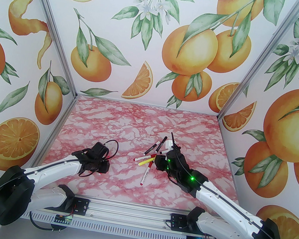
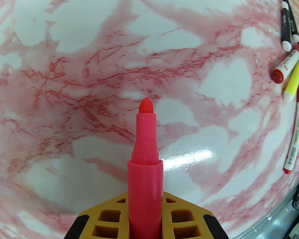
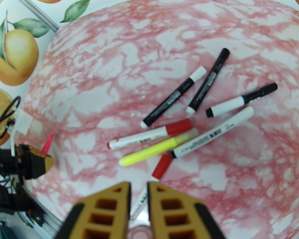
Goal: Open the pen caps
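Being clamped between the fingers of the left gripper (image 2: 144, 196), the pink marker (image 2: 144, 163) is held along the gripper's axis. Its bare felt tip (image 2: 146, 106) is pointed out over the marbled tabletop (image 2: 70, 93). No cap is seen on it, so this pen is judged to be already opened. A grip low on the barrel is judged to leave the working end free for the other arm to pull at.

The right gripper (image 3: 139, 184) is held just above the pile, its fingers brought together with only a narrow slit between them. A pinkish round shape (image 3: 140, 233) is glimpsed at the root of those fingers. Whether it is the pulled cap cannot be told.

No container is in use: the remaining pens (image 3: 212, 131) are spread loose on the tabletop, several touching or crossing. Their caps are seen in place, among them a red cap (image 3: 179, 126), a white cap (image 3: 198, 73) and a black cap (image 3: 224, 53). A second red cap (image 3: 162, 166) lies just beyond the right fingertips, beside the neon yellow highlighter (image 3: 151, 150).
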`<state>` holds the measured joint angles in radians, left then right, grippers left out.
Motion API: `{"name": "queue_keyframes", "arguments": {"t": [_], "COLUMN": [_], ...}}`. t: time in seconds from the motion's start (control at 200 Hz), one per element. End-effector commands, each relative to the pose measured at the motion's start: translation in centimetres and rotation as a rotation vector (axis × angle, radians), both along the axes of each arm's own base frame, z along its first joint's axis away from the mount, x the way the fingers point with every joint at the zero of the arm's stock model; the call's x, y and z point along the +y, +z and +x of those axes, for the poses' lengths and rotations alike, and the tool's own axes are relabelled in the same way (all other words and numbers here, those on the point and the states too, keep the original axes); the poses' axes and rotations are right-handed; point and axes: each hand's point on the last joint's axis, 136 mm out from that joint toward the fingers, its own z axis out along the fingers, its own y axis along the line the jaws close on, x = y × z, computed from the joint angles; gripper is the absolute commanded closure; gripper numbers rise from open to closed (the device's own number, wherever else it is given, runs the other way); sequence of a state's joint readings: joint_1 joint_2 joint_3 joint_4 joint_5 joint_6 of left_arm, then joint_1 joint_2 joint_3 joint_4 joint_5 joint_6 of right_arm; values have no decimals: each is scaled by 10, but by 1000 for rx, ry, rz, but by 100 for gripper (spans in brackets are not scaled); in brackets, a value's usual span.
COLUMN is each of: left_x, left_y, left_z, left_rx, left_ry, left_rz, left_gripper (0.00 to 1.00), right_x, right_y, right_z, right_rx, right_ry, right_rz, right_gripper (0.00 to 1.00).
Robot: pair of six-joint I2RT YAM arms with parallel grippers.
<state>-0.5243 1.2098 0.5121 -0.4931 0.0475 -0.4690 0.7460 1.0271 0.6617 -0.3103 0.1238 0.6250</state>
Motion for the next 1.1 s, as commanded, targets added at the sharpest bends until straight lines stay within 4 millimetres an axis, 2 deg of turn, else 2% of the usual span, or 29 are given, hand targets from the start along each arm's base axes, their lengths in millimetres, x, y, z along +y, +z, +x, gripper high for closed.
{"name": "queue_keyframes", "arguments": {"t": [0.0, 0.355, 0.585, 0.741, 0.966, 1.091], "left_x": [0, 8, 18, 20, 20, 19], "left_y": [2, 0, -1, -2, -2, 7], "left_z": [8, 7, 7, 8, 9, 13], "left_rx": [-12, 7, 10, 11, 15, 1], "left_ry": [21, 56, 69, 72, 70, 66], "left_rz": [1, 20, 78, 97, 107, 103], "left_gripper": [95, 88, 77, 66, 66, 65], "right_x": [3, 6, 6, 5, 3, -5], "right_y": [-3, -8, -8, -8, -13, -27], "right_z": [-4, -4, -5, -5, -7, -12], "right_rx": [7, 13, 13, 13, 30, 78], "right_ry": [9, 13, 10, 5, 4, -9], "right_rz": [26, 36, 50, 51, 43, -11], "right_gripper": [92, 92, 92, 92, 92, 91]}}
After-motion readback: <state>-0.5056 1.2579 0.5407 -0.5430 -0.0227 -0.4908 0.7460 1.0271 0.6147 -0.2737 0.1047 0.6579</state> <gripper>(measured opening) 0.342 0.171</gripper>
